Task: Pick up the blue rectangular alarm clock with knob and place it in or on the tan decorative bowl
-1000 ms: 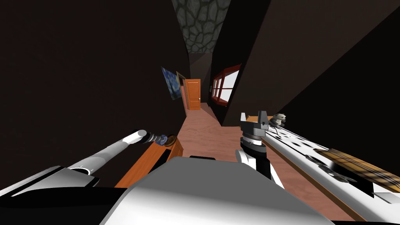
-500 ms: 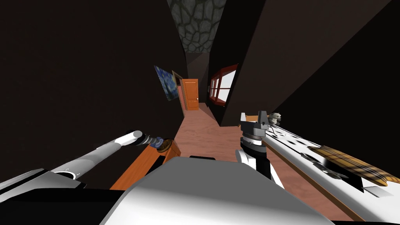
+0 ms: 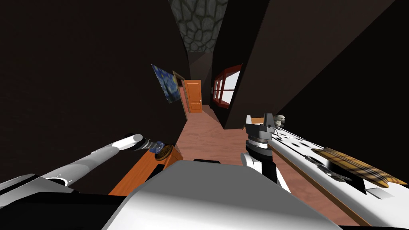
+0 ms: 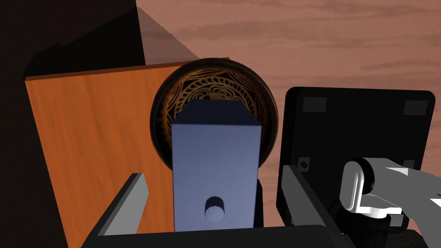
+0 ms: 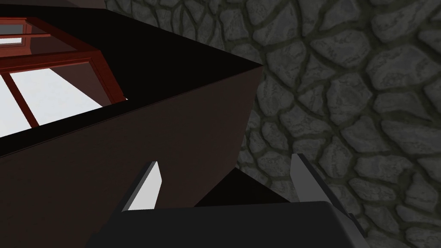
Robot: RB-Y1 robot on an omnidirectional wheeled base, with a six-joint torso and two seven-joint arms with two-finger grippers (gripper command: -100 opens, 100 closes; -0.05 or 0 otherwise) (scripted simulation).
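Note:
The blue rectangular alarm clock (image 4: pixel 216 172), with a round knob on its near face, stands between the fingers of my left gripper (image 4: pixel 213 172). Both fingers stand apart from its sides, so the gripper is open. Its far end lies over the round dark bowl (image 4: pixel 172 90) with a tan scroll pattern inside. In the head view the left gripper (image 3: pixel 153 147) reaches to the bowl (image 3: pixel 165 152) at the end of an orange cabinet (image 3: pixel 139 171); the clock (image 3: pixel 159 144) is a small blue spot there. My right gripper (image 3: pixel 259 119) is raised on the right, and its fingers (image 5: pixel 148 183) are open and empty.
The bowl sits at the end of the orange wooden cabinet top (image 4: pixel 94 142), against a dark wall. A long white table (image 3: pixel 303 151) with a plaid cloth (image 3: pixel 351 167) runs along my right. A reddish floor (image 3: pixel 207 135) leads to an orange door (image 3: pixel 193 96).
The whole head view has shifted as I moved: cabinet, bowl and left arm sit lower and further left in the picture. The clock stays at the left gripper over the bowl.

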